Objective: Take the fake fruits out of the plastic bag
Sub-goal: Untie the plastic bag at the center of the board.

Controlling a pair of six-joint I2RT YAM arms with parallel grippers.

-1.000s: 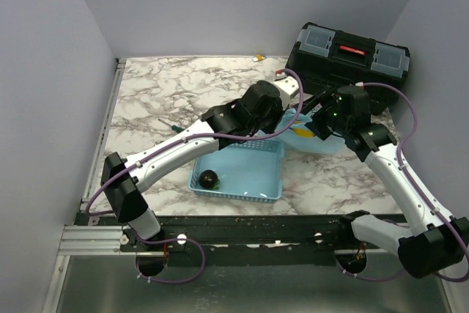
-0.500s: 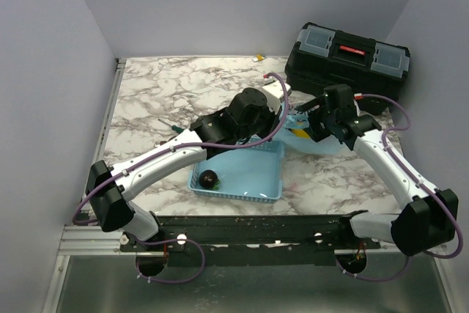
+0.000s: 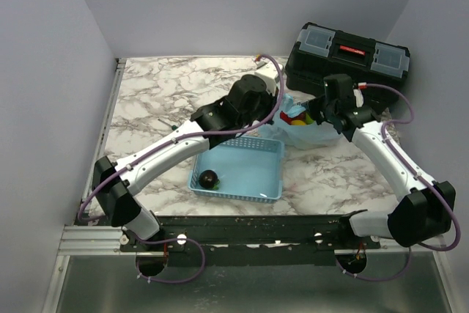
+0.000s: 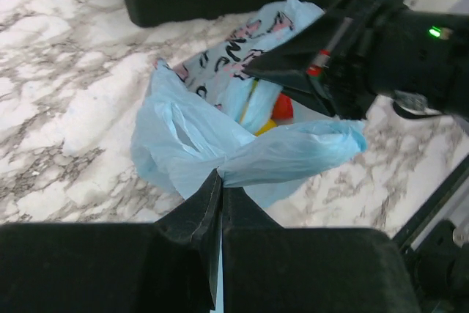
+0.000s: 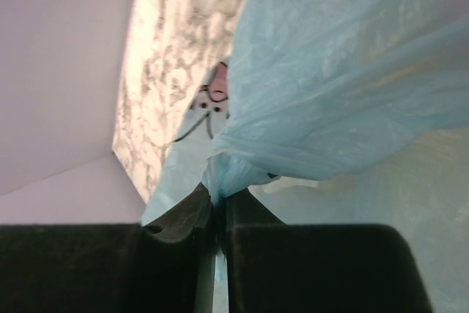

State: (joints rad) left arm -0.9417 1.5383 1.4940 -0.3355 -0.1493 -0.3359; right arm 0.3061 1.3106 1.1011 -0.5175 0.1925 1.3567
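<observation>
A white marble-patterned counter (image 3: pixel 168 93) fills the view from above, walled in by plain grey panels. At its far right corner stands a black toolbox (image 3: pixel 344 56) with a red handle and two clear lid compartments. Two white and black robot arms reach from the near edge toward the middle right: the left arm (image 3: pixel 168 153) stretches diagonally across the counter, and the right arm (image 3: pixel 388 155) bends inward from the right. They meet at a thin light-blue plastic bag (image 3: pixel 311 135) printed with pink and dark cartoon shapes. The bag sits on the counter just in front of the toolbox, beyond the far right corner of the basket. The left arm's jaws are clenched on a gathered fold at the bag's left edge, and the right arm's jaws are pinched tight on the bag's film on the opposite side, so the mouth gapes between them. A light-blue latticed basket (image 3: pixel 253 170) sits nearer the arms' bases. Inside the bag, fake fruits (image 4: pixel 281 108) show as red and yellow patches. A dark round plum (image 3: pixel 209 178) lies in the basket's near left corner. A small yellow item (image 3: pixel 258 57) rests at the counter's far edge.
</observation>
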